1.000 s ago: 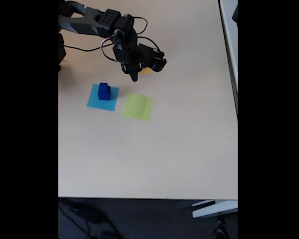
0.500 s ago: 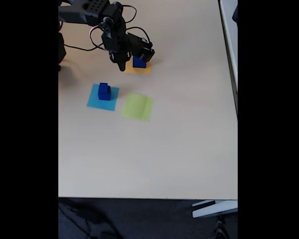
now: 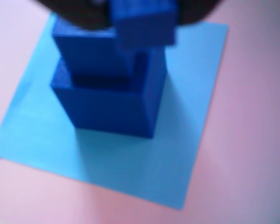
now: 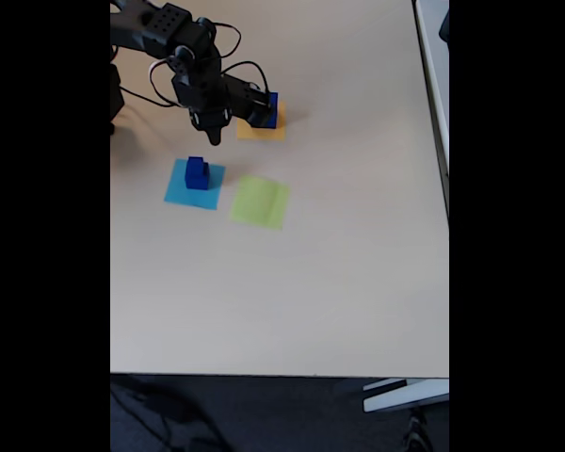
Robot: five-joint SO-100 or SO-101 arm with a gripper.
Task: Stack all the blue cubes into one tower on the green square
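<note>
Gripper [image 4: 214, 138] near table's far-left corner, jaws closed on a small blue cube. Stacked solid dark-blue cubes [image 3: 107, 88]: probably light, rigid; grip flat opposite sides.

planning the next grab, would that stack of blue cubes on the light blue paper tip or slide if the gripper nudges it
The blue cubes would probably topple: in the wrist view the upper one sits off-centre on the lower, loose. The plain faces look smooth, so they may slip. The light-blue paper looks thin and unfixed, so it might slide too.

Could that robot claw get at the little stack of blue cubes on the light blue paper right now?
Not to grip it yet: the gripper hangs just above and behind the blue cubes, with bare table around them but a small blue cube already held between its fingers.
</note>
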